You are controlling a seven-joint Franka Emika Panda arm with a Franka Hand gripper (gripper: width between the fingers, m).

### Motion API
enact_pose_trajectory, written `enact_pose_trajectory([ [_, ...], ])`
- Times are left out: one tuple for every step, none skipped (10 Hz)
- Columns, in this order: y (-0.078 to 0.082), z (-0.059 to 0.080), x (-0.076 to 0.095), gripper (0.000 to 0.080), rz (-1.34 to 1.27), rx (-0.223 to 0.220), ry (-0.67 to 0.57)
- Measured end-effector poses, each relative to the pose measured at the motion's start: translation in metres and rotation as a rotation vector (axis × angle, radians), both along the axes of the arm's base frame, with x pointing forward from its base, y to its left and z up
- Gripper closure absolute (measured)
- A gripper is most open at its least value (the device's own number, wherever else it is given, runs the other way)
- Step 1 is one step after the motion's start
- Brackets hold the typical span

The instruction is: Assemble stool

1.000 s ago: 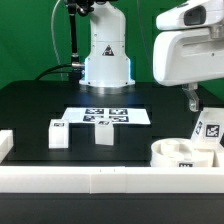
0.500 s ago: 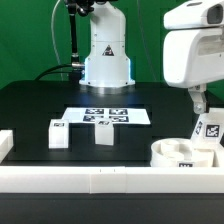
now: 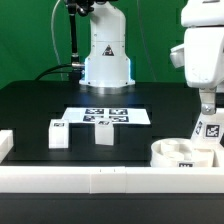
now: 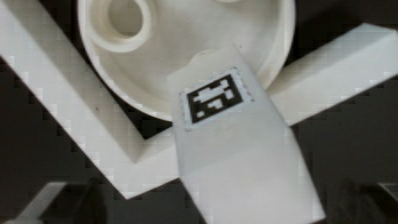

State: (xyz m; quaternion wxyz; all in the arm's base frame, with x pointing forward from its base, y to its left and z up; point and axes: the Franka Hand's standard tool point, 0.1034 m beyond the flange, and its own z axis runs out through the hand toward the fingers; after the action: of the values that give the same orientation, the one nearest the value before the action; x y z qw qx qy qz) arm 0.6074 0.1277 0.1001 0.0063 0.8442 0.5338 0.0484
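The round white seat lies on the black table at the near right, in the corner of the white rails. The tagged leg leans on the seat's right side, touching it. The gripper hangs just above this leg. Its 2 fingers are wide apart and hold nothing. The left leg and the middle leg stand near each other, well apart from the seat. The marker board lies just behind them.
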Motion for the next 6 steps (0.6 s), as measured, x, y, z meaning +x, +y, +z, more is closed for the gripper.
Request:
enact_pose_trajectory([
  [-0.0004, -0.0023, -0.0004, 0.0151, 0.068, -0.010, -0.021],
  [-0.0016, -0.0038, -0.0021, 0.0151, 0.161, -0.029, -0.022],
  [-0.0019, -0.0048, -0.0028, 0.0151, 0.235, -0.043, -0.027],
  [-0.0017, -0.0065, -0.0037, 0.0151, 0.272, -0.052, -0.039],
  [-0.0018, -0.0084, -0.0051, 0.0151, 0.275, -0.052, -0.040],
  [-0.0029, -0.0110, -0.0059, 0.0151, 0.273, -0.052, -0.036],
])
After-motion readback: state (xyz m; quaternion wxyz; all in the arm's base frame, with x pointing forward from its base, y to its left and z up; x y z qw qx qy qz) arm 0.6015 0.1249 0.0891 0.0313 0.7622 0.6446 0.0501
